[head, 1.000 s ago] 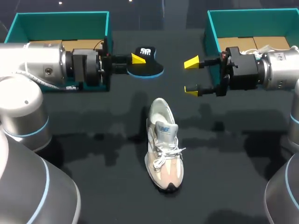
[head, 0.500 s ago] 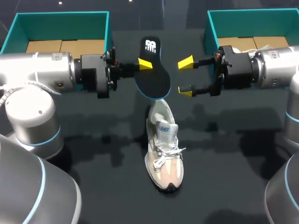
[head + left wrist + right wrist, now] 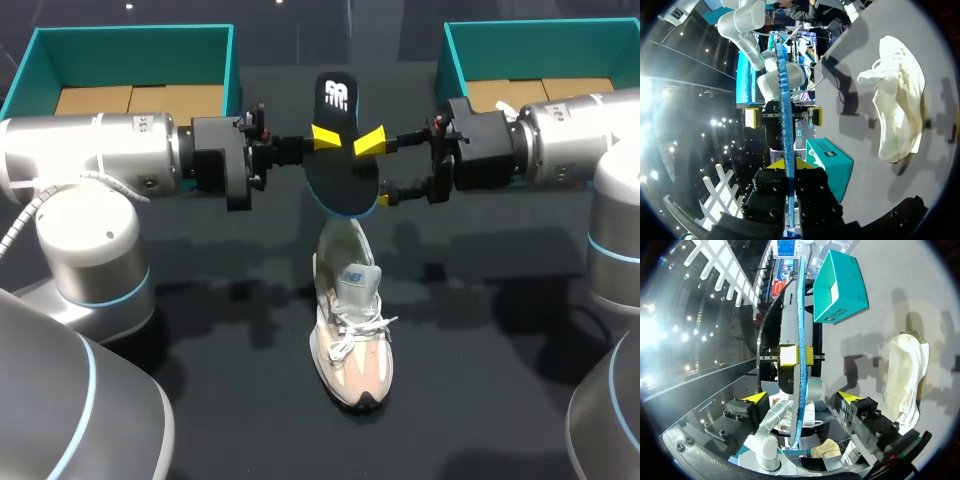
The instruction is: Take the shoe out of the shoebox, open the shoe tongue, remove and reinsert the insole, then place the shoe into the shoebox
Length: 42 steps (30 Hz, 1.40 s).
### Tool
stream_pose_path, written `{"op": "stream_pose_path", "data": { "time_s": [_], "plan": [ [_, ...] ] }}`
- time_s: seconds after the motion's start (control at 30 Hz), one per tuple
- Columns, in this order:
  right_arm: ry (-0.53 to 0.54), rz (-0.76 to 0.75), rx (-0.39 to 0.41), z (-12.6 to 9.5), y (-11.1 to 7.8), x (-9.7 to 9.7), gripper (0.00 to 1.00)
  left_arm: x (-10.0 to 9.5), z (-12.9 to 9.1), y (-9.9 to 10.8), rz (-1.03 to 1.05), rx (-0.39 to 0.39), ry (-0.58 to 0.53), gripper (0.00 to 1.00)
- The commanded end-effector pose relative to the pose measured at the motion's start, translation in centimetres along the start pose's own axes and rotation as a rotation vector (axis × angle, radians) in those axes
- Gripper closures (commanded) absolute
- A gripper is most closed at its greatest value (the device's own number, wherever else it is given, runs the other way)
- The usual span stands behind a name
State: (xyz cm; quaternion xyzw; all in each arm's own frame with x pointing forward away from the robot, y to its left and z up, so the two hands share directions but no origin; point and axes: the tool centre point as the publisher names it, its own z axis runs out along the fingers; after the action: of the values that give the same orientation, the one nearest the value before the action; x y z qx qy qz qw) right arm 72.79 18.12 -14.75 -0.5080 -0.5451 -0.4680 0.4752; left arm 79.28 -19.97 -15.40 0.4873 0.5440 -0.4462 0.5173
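Note:
A black insole (image 3: 340,150) with a blue rim hangs on edge above the heel of the shoe. My left gripper (image 3: 325,135) is shut on one side of it. Seen along my left gripper (image 3: 787,162), the insole (image 3: 785,115) is a thin blue line running away from its fingers. My right gripper (image 3: 375,170) straddles the insole's other side, open. In its own view the right gripper (image 3: 802,399) has both yellow tips clear of the insole (image 3: 800,330). The beige and white shoe (image 3: 350,320) lies on the dark table with its toe toward the front; it also shows as the shoe (image 3: 897,105) and the shoe (image 3: 902,375).
Two teal shoeboxes stand at the back of the table: the left shoebox (image 3: 130,45) behind my left arm and the right shoebox (image 3: 540,40) behind my right arm. The left shoebox (image 3: 840,285) and the right shoebox (image 3: 830,165) also show in the wrist views.
My left arm carried the insole rightward and tipped it on edge over the shoe's heel. My right gripper moved left until its fingers straddle the insole, and they have narrowed slightly.

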Motion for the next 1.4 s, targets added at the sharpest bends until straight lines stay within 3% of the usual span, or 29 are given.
{"op": "stream_pose_path", "data": {
  "time_s": [0.03,0.2,0.33,0.8,0.83,0.93,1.1,1.13,1.17,1.4],
  "plan": [
    [0.005,0.004,-0.013,0.7,0.0,-0.1,0.24,0.3,0.6,0.1,0.008,0.003,-0.009,1.0],
    [0.012,0.02,-0.022,1.1,0.3,-0.4,0.42,0.3,0.7,0.1,0.009,0.005,-0.021,1.0],
    [0.021,0.027,-0.026,1.4,0.5,-0.6,0.51,0.3,0.9,0.0,0.012,0.006,-0.025,1.0],
    [0.033,0.042,-0.054,1.9,1.1,-1.0,0.64,0.3,1.3,-0.3,0.028,0.011,-0.029,1.0],
    [0.034,0.043,-0.056,1.8,1.1,-1.0,0.68,0.3,1.3,-0.4,0.028,0.011,-0.03,1.0],
    [0.038,0.047,-0.064,1.8,1.2,-1.2,1.0,0.4,1.3,-0.4,0.029,0.014,-0.03,1.0],
    [0.049,0.042,-0.073,1.7,1.4,-1.4,1.0,0.5,1.3,-0.7,0.023,0.025,-0.022,1.0],
    [0.052,0.036,-0.074,1.6,1.4,-1.4,1.0,0.4,1.1,-0.8,0.019,0.023,-0.016,0.55],
    [0.059,0.029,-0.075,1.5,1.5,-1.4,1.0,0.3,0.8,-0.8,0.01,0.022,-0.013,0.0],
    [0.085,-0.015,-0.073,0.4,1.5,-1.5,1.0,0.0,-3.5,-0.9,-0.113,-0.01,0.116,0.0]
  ]
}}
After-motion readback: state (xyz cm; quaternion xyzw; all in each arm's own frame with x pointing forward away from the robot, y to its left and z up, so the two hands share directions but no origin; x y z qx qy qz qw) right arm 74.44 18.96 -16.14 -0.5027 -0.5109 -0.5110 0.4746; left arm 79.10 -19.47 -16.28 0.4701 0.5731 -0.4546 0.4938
